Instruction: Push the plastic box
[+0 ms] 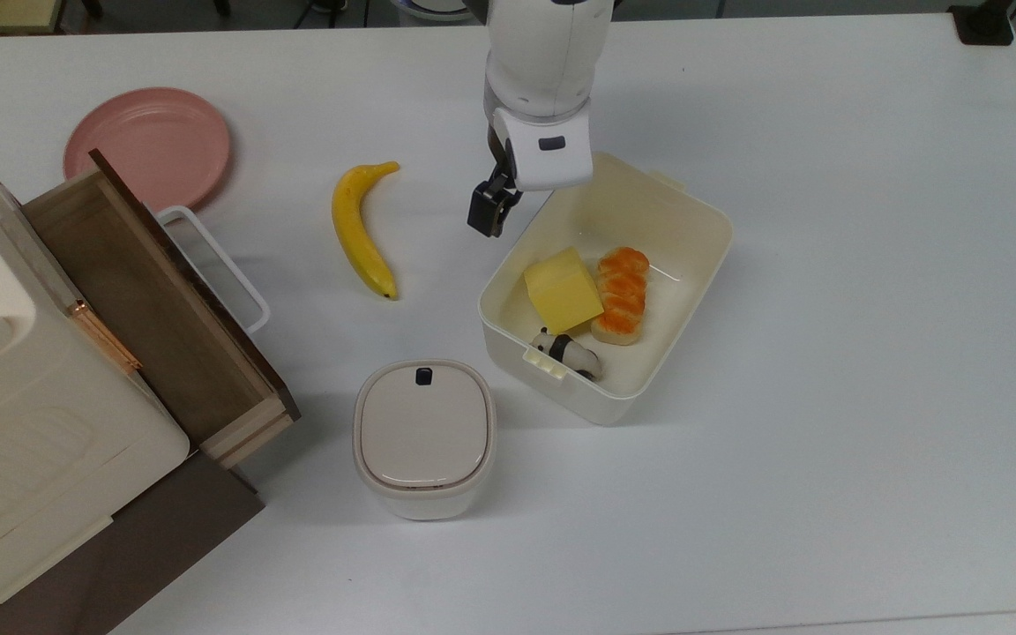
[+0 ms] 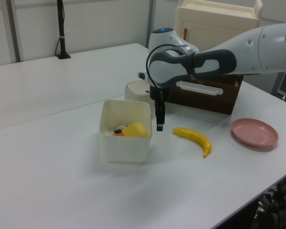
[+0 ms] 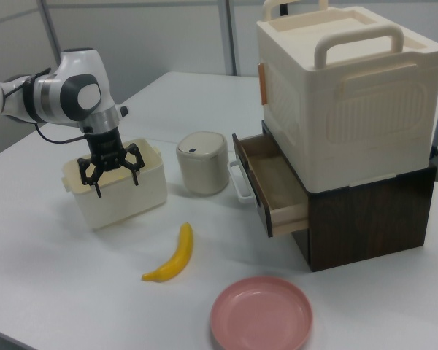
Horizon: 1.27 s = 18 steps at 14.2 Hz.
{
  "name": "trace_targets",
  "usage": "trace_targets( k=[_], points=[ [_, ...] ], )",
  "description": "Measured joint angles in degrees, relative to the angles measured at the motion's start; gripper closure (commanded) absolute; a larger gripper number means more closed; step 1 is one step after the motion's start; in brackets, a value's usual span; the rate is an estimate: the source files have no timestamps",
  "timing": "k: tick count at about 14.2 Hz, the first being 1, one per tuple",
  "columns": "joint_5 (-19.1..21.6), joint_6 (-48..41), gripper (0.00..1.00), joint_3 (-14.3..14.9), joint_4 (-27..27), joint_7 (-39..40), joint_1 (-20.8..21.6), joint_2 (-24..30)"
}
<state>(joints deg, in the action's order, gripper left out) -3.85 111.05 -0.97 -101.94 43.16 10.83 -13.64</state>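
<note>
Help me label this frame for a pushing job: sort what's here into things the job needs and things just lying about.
Belongs to the job:
- plastic box
- gripper, open beside the box's wall

Just lying about:
- banana
- pink plate
- lidded bin
- open drawer
- storage crate
- toy food inside the box: yellow block, orange piece, panda

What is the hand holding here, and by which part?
Nothing. The hand is open and empty, its fingers spread beside the box, between the box and the banana in the top view.
</note>
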Motion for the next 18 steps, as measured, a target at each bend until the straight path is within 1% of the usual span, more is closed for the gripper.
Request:
trace_targets(
  k=[7,11,17,18],
  points=[
    [0.0,0.0,0.0,0.0,1.3,0.0,0.8,-1.1],
    [0.0,0.0,0.0,0.0,3.0,0.0,0.8,-2.1],
    [0.0,0.2,0.0,-0.2,3.1,0.0,1.6,-3.3],
    [0.0,2.0,0.0,-0.2,3.1,0.0,1.6,-3.7]
  ],
)
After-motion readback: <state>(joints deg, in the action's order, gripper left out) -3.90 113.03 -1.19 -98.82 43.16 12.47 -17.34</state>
